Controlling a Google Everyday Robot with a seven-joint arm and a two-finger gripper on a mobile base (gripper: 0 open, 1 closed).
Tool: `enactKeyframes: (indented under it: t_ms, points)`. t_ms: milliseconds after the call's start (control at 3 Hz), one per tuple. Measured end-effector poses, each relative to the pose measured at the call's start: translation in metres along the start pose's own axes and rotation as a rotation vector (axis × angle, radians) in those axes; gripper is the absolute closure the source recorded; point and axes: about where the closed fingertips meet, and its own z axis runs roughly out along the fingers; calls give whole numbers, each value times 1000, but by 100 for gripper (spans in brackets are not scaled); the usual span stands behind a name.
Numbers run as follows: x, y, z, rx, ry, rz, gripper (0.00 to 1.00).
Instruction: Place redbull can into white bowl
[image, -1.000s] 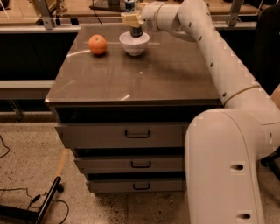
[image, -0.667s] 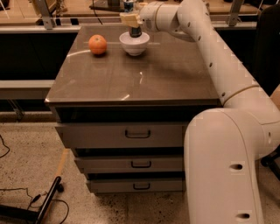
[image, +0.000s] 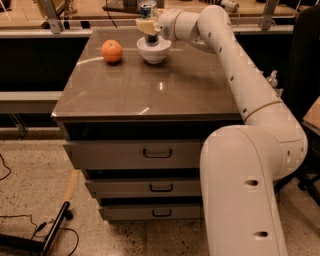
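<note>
Redbull can (image: 148, 9), one, base inside one white bowl (image: 154, 52), end effector (image: 148, 26) clamped around it; one orange (image: 112, 50) nearby.

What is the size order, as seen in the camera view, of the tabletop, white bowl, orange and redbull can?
1. tabletop
2. white bowl
3. orange and redbull can: unsure, because the gripper, just above the bowl, is shut on the can and covers its middle.
</note>
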Motion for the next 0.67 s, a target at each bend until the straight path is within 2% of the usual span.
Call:
enactKeyframes:
  t_ms: [667]
  points:
    - [23,-4,14,-10,43,29,100]
